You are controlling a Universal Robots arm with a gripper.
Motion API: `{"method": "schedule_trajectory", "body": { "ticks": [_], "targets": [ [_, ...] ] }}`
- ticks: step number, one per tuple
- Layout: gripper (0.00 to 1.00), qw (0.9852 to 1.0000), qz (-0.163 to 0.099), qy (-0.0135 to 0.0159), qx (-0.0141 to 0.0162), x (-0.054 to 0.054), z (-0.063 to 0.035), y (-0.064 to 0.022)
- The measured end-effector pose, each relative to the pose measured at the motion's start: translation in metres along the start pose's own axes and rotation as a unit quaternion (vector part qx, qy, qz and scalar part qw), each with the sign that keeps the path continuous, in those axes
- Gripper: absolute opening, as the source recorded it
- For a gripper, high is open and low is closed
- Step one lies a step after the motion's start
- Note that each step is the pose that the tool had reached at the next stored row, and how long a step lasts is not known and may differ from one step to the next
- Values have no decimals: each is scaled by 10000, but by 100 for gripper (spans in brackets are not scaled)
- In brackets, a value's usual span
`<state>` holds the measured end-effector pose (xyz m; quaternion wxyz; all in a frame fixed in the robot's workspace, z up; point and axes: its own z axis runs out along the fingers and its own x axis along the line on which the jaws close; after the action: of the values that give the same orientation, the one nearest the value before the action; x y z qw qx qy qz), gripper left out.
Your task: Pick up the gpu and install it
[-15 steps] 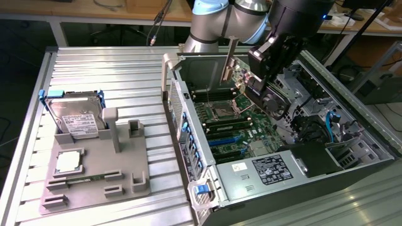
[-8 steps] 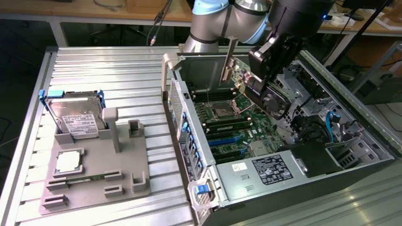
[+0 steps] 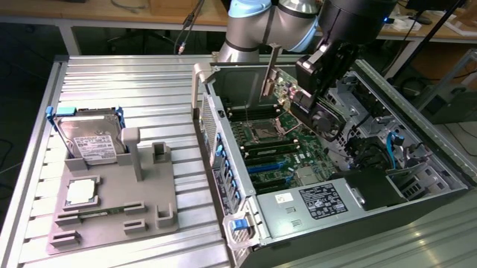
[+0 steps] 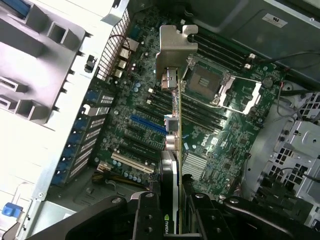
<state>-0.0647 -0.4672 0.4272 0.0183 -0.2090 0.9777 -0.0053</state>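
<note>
Wrist view, gripper (image 4: 174, 202): fingers pinching the gpu (image 4: 171, 70) edge-on
gpu: held above the motherboard (image 4: 215, 145) – inside the open computer case (image 3: 358, 234)
Exterior view: case at 3 o'clock – hard drive (image 3: 93, 139) at 9 o'clock

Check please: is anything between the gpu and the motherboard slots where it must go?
Nothing visible. The gripper holds the gpu edge-on above the open case, and the motherboard with its slots lies bare below it. No cable or other part crosses that gap in either view.
</note>
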Motion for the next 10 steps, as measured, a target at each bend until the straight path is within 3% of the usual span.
{"method": "schedule_trajectory", "body": {
  "ticks": [10],
  "targets": [
    [27, 10000, -59, 10, -7, -53, 2, -24]
  ]
}}
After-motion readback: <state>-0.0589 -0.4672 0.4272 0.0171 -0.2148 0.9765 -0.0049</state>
